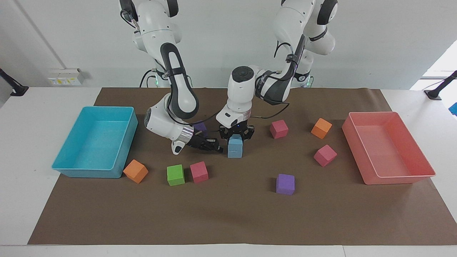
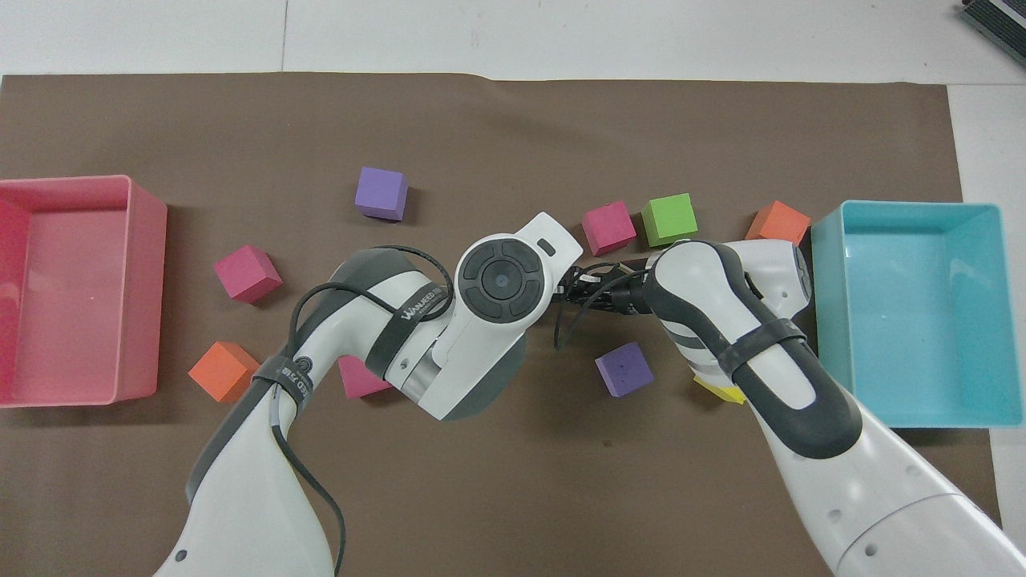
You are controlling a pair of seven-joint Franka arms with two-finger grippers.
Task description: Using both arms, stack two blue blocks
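Two light blue blocks stand stacked in the middle of the brown mat: the upper blue block [image 1: 235, 141] rests squarely on the lower blue block [image 1: 235, 152]. My left gripper [image 1: 236, 135] comes straight down onto the stack and is shut on the upper block. My right gripper [image 1: 213, 146] lies low over the mat, right beside the lower block toward the right arm's end, a small gap away from it. In the overhead view the left arm's wrist [image 2: 501, 282] hides both blue blocks and the left gripper.
A turquoise tray [image 1: 89, 173] sits at the right arm's end and a pink tray [image 1: 400, 179] at the left arm's end. Orange [image 1: 135, 171], green [image 1: 175, 175], pink [image 1: 199, 172], purple [image 1: 285, 184] and magenta [image 1: 325, 155] cubes lie scattered around the stack.
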